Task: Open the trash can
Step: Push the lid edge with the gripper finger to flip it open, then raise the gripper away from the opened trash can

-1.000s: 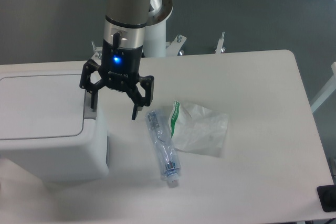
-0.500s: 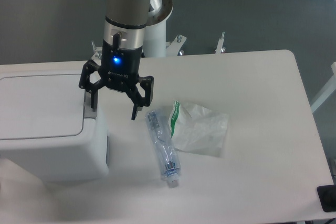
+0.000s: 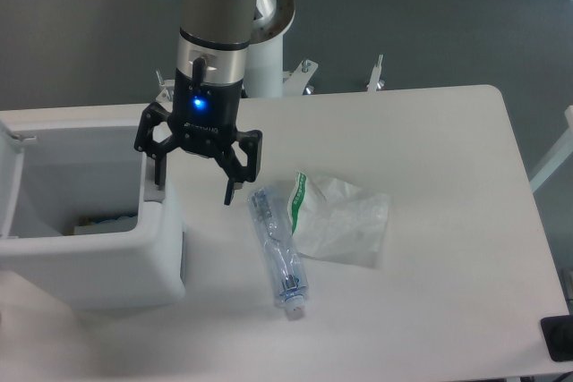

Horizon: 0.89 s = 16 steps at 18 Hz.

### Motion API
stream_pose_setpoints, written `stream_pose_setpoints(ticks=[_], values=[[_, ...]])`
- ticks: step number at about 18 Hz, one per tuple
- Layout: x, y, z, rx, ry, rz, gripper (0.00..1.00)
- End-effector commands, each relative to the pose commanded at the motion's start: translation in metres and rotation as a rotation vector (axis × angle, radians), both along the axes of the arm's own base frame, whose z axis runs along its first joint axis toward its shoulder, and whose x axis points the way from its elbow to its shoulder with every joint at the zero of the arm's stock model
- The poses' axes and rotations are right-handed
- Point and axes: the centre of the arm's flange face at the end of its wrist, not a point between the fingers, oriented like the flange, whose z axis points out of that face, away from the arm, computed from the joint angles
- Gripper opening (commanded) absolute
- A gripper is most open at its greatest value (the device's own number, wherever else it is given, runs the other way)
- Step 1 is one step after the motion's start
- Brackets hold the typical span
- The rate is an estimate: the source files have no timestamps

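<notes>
The trash can is being seen at the left end of the table with its lid swung up at the left edge, so that the white interior is being exposed, some item lying at the bottom; the grey push tab is being touched by the left finger of the gripper at the can's right rim. The jaws are being held spread apart, nothing being grasped; a clear bottle is being observed lying just right of the can, its upper part touching a translucent bag.
</notes>
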Motion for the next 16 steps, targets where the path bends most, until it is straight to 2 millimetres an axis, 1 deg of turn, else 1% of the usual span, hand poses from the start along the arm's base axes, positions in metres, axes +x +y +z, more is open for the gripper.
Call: stream_pose_setpoints(ticks=[2, 6, 9, 12, 14, 16], values=[[-0.001, 0.001, 0.009, 0.015, -0.012, 0.028, 1.0], [-0.004, 0.006, 0.041, 0.077, 0.043, 0.019, 1.0], [-0.013, 0.013, 0.057, 0.098, 0.078, 0.009, 1.0], [-0.029, 0.019, 0.067, 0.112, 0.113, 0.007, 1.0], [-0.055, 0.008, 0.064, 0.09, 0.13, 0.059, 1.0], [-0.067, 0.001, 0.061, 0.045, 0.187, 0.077, 1.0]])
